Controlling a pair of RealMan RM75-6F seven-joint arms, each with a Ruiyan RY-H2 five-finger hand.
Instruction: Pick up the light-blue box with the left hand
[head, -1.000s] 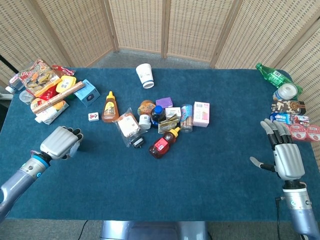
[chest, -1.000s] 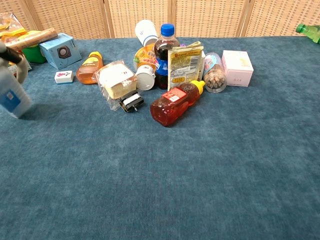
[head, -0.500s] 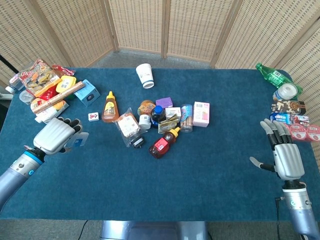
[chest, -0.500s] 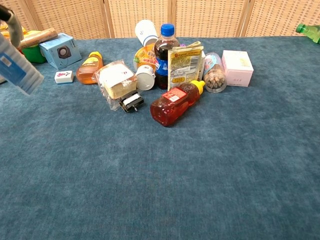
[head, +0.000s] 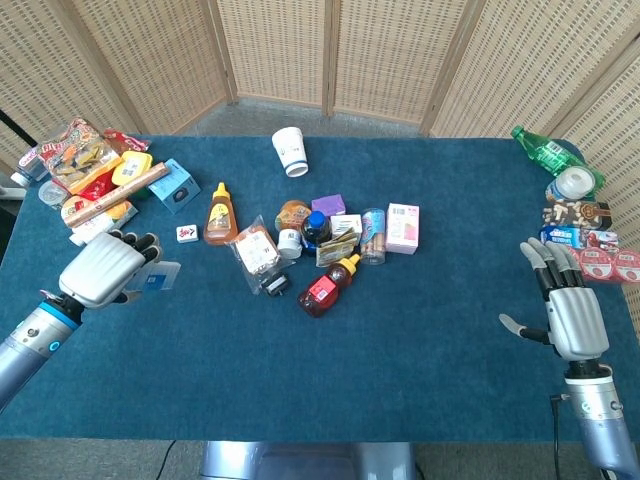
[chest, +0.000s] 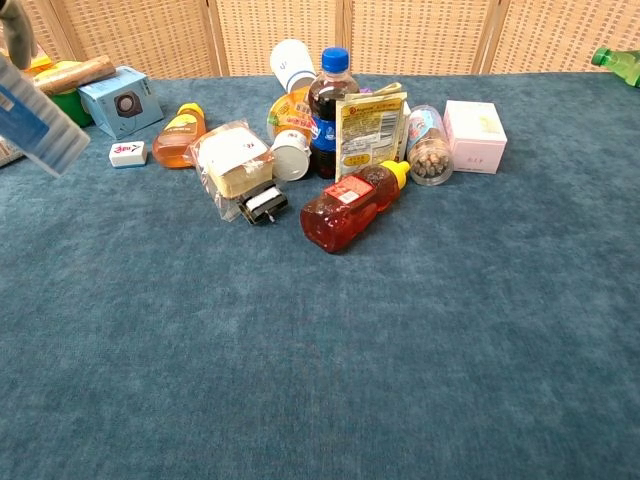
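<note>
A red syrup bottle (head: 326, 287) lies mid-table beside a cola bottle (head: 316, 228), a pink box (head: 403, 227) nearby.

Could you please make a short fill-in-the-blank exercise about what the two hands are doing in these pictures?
1. The light-blue box is held by the ____ hand.
2. The right hand holds nothing, and its fingers are ____.
3. In the pile, the red bottle with the yellow cap lies on its ____.
4. The white paper cup lies ____ from the pile, toward the screen.

Missing words: left; apart; side; apart
</note>
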